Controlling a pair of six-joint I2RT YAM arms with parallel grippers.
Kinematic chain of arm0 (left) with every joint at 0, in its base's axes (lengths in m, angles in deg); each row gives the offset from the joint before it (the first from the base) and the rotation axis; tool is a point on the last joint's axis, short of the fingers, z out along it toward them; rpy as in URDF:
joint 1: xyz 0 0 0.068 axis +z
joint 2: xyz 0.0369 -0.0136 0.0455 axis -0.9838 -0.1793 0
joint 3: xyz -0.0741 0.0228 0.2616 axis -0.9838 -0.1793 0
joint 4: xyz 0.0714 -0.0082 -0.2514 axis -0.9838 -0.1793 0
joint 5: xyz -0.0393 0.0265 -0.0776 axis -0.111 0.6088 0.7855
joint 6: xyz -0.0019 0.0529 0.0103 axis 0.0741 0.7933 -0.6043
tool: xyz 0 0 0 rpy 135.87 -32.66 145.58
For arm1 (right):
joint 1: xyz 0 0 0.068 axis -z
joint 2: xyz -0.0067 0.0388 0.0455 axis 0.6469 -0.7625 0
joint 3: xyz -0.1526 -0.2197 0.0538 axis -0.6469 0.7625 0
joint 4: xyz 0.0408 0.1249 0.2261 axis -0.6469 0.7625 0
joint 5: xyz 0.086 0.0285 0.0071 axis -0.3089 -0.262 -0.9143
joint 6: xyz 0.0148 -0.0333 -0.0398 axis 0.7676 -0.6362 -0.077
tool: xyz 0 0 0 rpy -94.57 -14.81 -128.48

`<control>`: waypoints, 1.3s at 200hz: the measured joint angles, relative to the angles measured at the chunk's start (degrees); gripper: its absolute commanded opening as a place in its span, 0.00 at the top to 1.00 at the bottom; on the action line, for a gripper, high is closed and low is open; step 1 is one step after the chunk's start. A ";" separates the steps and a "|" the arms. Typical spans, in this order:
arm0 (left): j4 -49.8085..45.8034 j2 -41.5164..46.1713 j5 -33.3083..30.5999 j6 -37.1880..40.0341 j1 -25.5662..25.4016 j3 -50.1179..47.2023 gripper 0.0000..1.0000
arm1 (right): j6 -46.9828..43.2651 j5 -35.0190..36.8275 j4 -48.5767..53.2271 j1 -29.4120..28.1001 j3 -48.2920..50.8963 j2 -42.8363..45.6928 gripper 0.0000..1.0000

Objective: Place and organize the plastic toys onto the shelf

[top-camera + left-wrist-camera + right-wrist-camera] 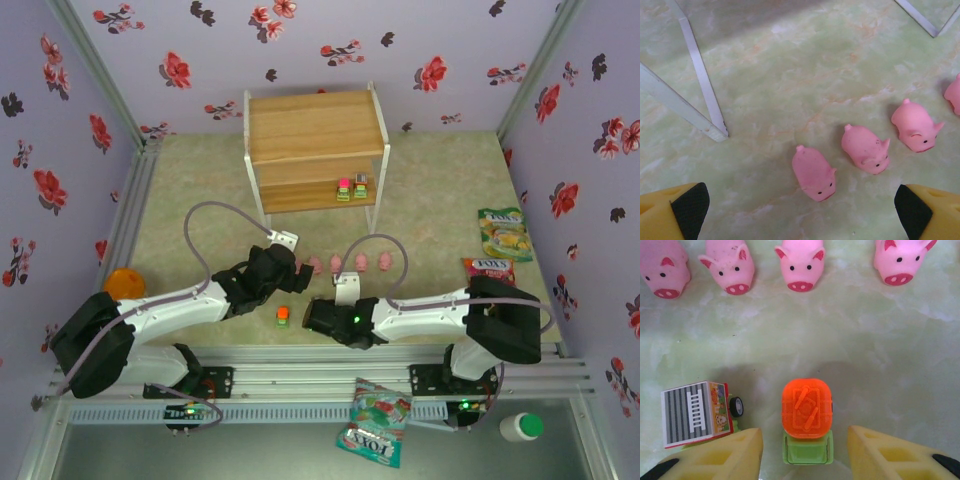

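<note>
One orange-topped toy (pixel 806 410) is sitting upright on the tabletop (pixel 880 355), right between the fingers (pixel 735 455) of the right gripper (pixel 805 440). That gripper is standing partly open around it, a sliver of gap showing on each side, so it is gripping nothing yet. Just beside one finger a grey-striped toy (pixel 695 412) is resting on the tabletop, and a row of pink pigs (pixel 800 265) is facing the gripper from further out. By my reckoning the pick of the orange piece is the step in hand. The next move is calling for a square squeeze on its sides, then a lift and a carry to the shelf (pixel 315 130), where two blocky toys (pixel 343 188) are waiting on the lower board. The left gripper (pixel 800 220) is hanging wide open and empty over the pigs, near a shelf leg (pixel 702 85).
</note>
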 measured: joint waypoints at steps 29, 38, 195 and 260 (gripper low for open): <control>0.00 0.00 0.00 0.00 0.02 0.00 0.00 | 0.20 -0.31 -0.15 -0.02 0.48 -0.11 0.52; 0.00 0.00 -0.02 0.00 0.00 0.00 0.00 | 0.39 -0.31 -0.24 -0.11 0.52 -0.33 0.52; 0.00 0.00 0.00 0.00 0.00 0.00 0.00 | 1.62 -0.72 -2.34 -0.26 0.94 -4.81 0.55; 0.00 0.00 0.00 0.00 0.02 0.00 0.00 | 1.62 -0.63 -2.80 -0.26 1.11 -5.25 0.56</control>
